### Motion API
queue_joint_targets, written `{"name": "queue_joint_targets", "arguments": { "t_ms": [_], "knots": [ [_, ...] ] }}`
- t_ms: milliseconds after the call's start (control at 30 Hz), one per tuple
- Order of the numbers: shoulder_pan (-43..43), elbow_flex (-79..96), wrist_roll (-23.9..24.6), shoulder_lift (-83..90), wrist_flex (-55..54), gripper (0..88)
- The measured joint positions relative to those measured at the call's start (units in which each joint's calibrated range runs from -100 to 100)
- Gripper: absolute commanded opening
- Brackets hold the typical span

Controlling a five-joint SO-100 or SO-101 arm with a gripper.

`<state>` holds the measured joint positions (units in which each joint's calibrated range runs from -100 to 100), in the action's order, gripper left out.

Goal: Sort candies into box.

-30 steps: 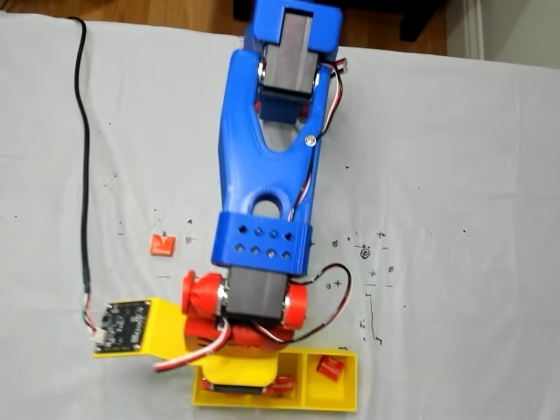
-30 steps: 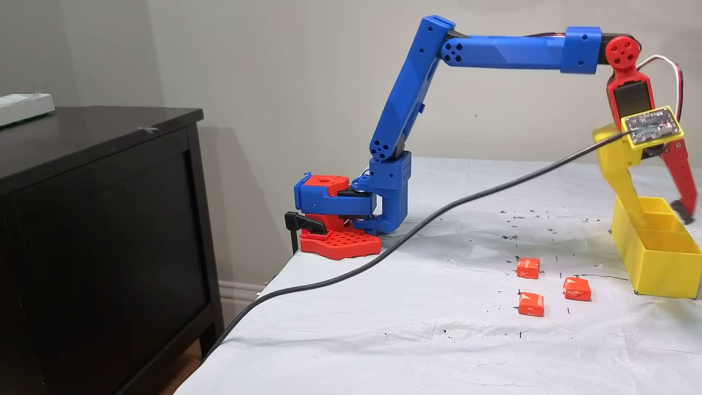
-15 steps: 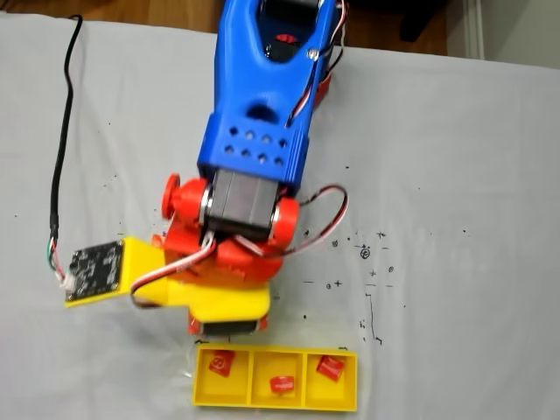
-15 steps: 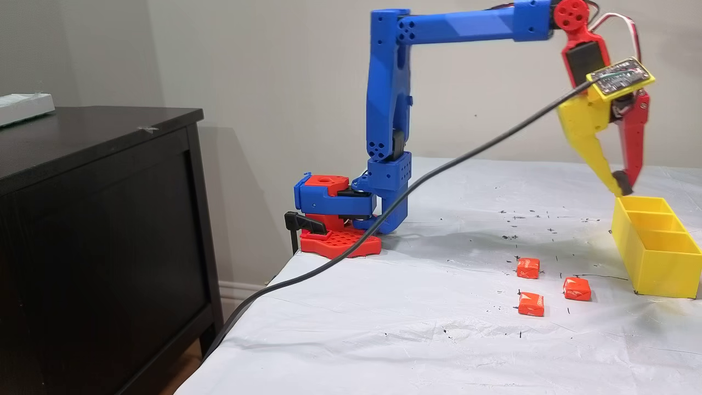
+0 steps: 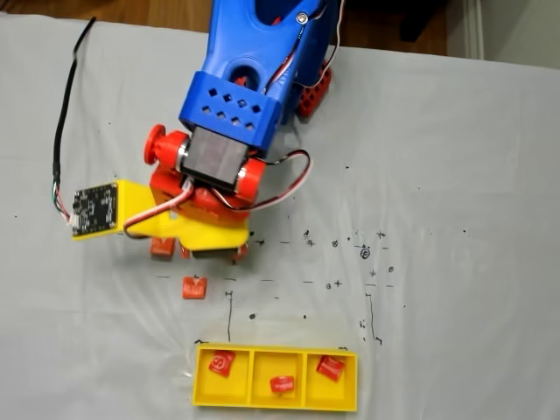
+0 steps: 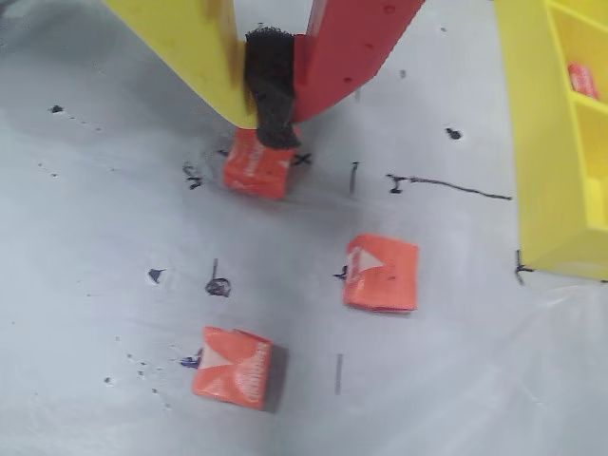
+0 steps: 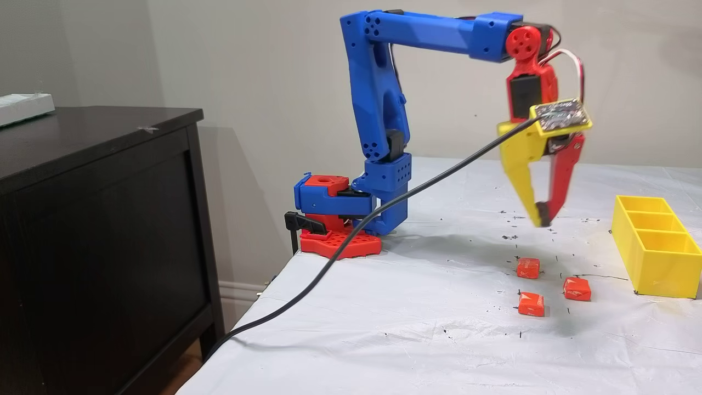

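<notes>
Three candies (image 7: 528, 267) are being left loose on the white table cover (image 7: 417, 307) just beside the yellow box (image 7: 652, 252), three more are being held in its compartments, while the gripper (image 7: 542, 220) is being kept pressed together, empty, above them.

The gripper (image 7: 542, 221) has swung away from the yellow box (image 7: 657, 257), where a second ago its fingers were spread and reaching down into the compartments. Its yellow and red fingers have since closed tip to tip with nothing between them. It has also come back toward the arm's base and now hangs above the three loose candies, almost directly over the nearest one (image 7: 527, 267). In the fixed view from above, the box (image 5: 276, 402) has come clear of the arm, a candy in each compartment.
</notes>
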<state>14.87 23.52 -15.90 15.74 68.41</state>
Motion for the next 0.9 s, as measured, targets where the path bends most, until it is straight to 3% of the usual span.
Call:
{"name": "queue_joint_targets", "arguments": {
  "t_ms": [67, 300, 900],
  "knots": [
    [0.3, 2.5, -0.7, 0.7, -0.2, 16.7],
    [0.9, 5.8, -1.7, 1.2, -0.4, 26.5],
    [-1.2, 5.8, -1.0, -4.0, -2.2, 28.5]
  ]
}}
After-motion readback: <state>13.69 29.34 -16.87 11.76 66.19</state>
